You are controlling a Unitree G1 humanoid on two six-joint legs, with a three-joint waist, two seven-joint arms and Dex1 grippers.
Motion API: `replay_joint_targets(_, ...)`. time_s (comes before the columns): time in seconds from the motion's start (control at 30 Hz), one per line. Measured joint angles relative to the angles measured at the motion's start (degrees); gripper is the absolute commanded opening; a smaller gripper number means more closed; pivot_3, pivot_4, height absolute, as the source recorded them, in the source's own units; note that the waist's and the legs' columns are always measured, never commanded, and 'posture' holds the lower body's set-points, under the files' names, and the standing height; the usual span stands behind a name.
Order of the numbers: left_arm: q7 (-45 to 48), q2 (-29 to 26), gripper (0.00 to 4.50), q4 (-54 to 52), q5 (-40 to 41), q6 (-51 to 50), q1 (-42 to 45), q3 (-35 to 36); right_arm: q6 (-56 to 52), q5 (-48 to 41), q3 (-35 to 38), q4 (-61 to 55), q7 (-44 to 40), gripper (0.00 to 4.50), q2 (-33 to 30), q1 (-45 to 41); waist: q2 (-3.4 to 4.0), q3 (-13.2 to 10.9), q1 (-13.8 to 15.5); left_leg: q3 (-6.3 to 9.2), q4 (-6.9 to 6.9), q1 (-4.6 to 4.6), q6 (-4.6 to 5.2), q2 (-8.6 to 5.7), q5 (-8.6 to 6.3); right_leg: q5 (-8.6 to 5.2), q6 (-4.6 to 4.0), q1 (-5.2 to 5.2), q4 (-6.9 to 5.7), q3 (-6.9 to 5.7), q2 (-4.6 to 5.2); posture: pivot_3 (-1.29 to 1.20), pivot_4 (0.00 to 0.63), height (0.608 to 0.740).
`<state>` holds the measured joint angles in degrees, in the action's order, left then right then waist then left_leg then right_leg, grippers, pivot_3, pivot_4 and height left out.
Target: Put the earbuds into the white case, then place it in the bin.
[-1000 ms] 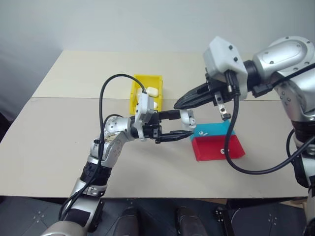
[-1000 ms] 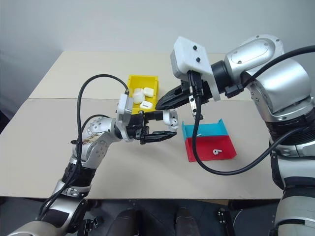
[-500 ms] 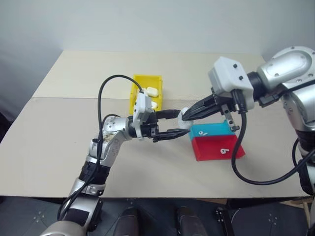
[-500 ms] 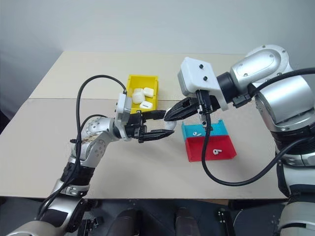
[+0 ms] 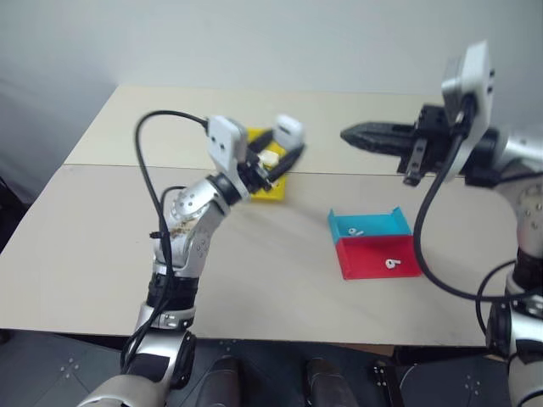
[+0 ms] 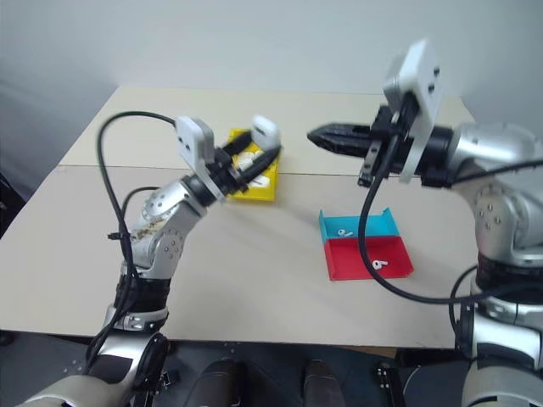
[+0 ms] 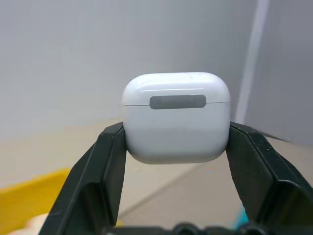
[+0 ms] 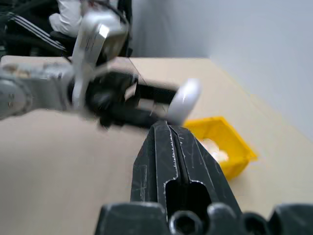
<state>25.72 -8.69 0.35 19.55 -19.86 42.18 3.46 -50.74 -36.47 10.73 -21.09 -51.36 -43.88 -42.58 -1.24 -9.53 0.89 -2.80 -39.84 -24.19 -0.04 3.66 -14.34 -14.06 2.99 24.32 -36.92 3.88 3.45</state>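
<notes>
Right gripper (image 8: 168, 134) jaws pressed together; white case (image 8: 184, 102) above yellow bin (image 8: 230, 142).

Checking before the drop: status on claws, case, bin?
Left claw shut on the white case, lid closed, held above the bin. Right claw shut, empty, off to the side. Bin already holds other white cases; two earbuds remain in the trays.

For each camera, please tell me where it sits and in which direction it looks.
Head, both eyes: forward and down over the table; both arms show.
Left wrist: along the left gripper, shut on the white case.
Right wrist: along the shut right gripper, toward the left arm.
Shared: the case and the bin also show from the head.
</notes>
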Motion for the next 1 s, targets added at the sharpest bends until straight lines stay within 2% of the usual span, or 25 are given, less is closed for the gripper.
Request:
replay_joint_targets(0.1,-6.69,1.0,2.78,4.05,-2.25,0.22,3.26,1.96,-0.55,-0.35,0.02,-2.96,4.54,0.01,1.54,3.29,0.0,0.0,-0.31,-0.01,0.01,0.01,0.0,-0.01,0.0,0.0,0.0,0.01,-0.01,0.01,-0.01,0.0,0.15,0.74)
replay_joint_targets(0.23,-10.31,0.72,2.78,12.83,-8.3,1.79,6.98,-0.87,-0.66,-0.39,-0.68,-5.46,9.18,0.01,2.96,3.04,0.0,0.0,-0.31,0.0,0.02,0.05,-0.01,-0.04,0.01,0.0,0.0,-0.02,-0.02,0.01,-0.02,0.0,0.15,0.74)
replay_joint_targets(0.43,-15.81,2.19,2.78,31.54,-14.95,6.58,13.54,-3.15,-0.63,-0.32,-3.01,-5.8,11.89,0.01,4.03,2.45,0.0,0.0,-0.24,0.0,0.07,-0.01,-0.01,-0.05,0.01,0.0,0.0,0.02,0.09,0.0,-0.02,0.0,0.15,0.74)
replay_joint_targets(0.6,-18.54,2.72,2.78,44.52,-16.47,12.45,18.01,-2.81,-0.66,-2.34,-3.01,-6.91,13.38,0.01,5.26,2.51,0.0,0.0,-0.27,0.0,0.1,-0.08,-0.01,-0.05,0.01,0.0,0.0,0.03,0.15,-0.02,-0.01,0.0,0.15,0.74)
replay_joint_targets(0.77,-18.16,2.8,4.38,51.41,-17.33,16.03,19.31,-2.55,-0.65,-2.81,-3.16,-7.73,14.62,0.0,5.04,2.72,0.0,0.0,-0.24,-0.01,0.1,-0.09,-0.01,-0.05,0.01,0.0,0.01,0.03,0.15,-0.02,-0.01,0.0,0.15,0.74)
replay_joint_targets(1.0,-17.19,1.92,4.45,49.98,-17.07,21.34,18.0,-1.27,-0.41,-1.4,-4.6,-7.78,15.23,0.0,4.49,5.21,0.0,0.0,-0.28,-0.02,0.1,-0.09,-0.01,-0.04,0.01,0.0,0.01,0.03,0.14,-0.02,-0.01,0.0,0.15,0.74)
